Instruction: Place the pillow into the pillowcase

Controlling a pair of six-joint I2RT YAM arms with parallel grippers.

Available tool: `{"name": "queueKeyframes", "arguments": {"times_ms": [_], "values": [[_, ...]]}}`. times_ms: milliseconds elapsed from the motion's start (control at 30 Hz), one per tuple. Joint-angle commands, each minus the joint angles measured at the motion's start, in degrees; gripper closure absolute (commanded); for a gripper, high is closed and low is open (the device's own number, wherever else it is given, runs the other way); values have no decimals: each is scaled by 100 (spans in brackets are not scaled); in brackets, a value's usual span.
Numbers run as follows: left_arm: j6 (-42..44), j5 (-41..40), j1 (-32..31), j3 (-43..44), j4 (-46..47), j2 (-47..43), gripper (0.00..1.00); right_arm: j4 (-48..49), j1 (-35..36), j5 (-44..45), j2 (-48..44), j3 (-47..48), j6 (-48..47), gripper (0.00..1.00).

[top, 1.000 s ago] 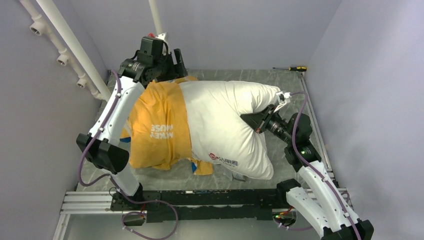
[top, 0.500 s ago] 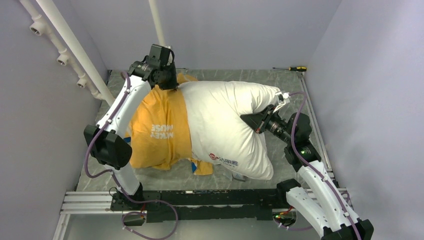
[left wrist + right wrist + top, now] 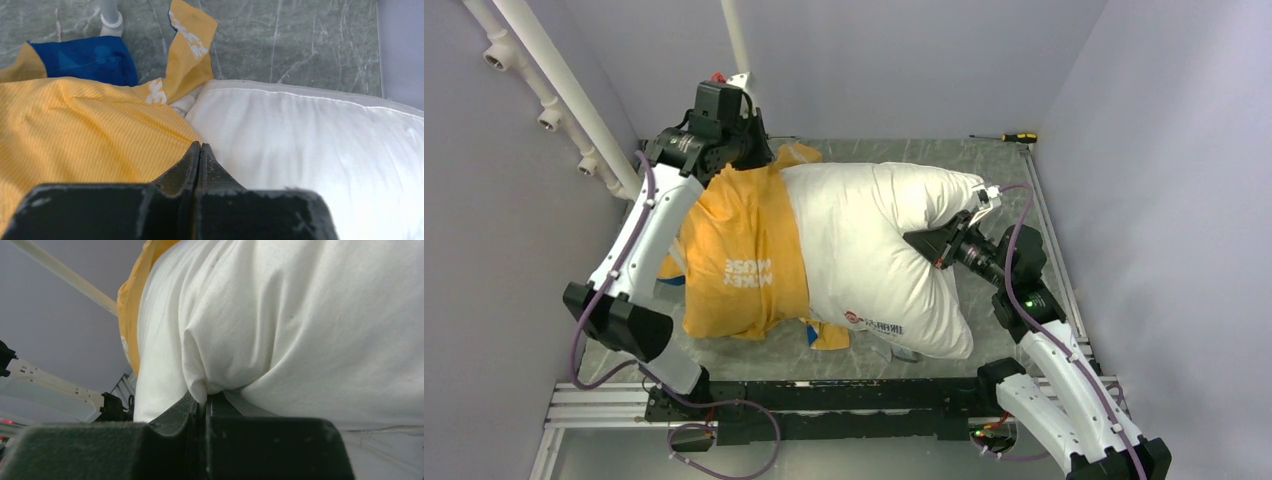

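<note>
While the right hand [image 3: 202, 399] grips it, the pillow [image 3: 864, 240] spreads leftward.

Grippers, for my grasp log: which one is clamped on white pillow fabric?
The right gripper, shut on a fold of the pillow; the left gripper is shut at the yellow pillowcase edge.

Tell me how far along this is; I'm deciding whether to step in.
Done: one end of the plump white stuffed pillow sits inside the thin yellow-orange fabric pillowcase. In hand: the right end effector pinches a pillow fold; the left end effector is shut at the case's opening edge, grip unclear. Left: the larger part of the pillow lies bare and needs covering.
</note>
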Motion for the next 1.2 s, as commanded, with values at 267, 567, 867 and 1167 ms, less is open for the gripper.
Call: {"name": "queueKeyframes", "arguments": {"times_ms": [267, 567, 867, 1167], "values": [[-119, 1369, -554, -55, 857, -712, 100, 822, 146, -702, 155, 14, 218, 100], [-288, 1798, -1643, 979, 1296, 444, 100, 2068, 138, -1312, 508, 98, 518, 100], [190, 1045, -2249, 3123, 105, 1708, 96, 1040, 138, -947, 493, 522, -128, 100], [-22, -1189, -625, 751, -497, 233, 15, -15, 138, -454, 190, 304, -681, 83]]}}
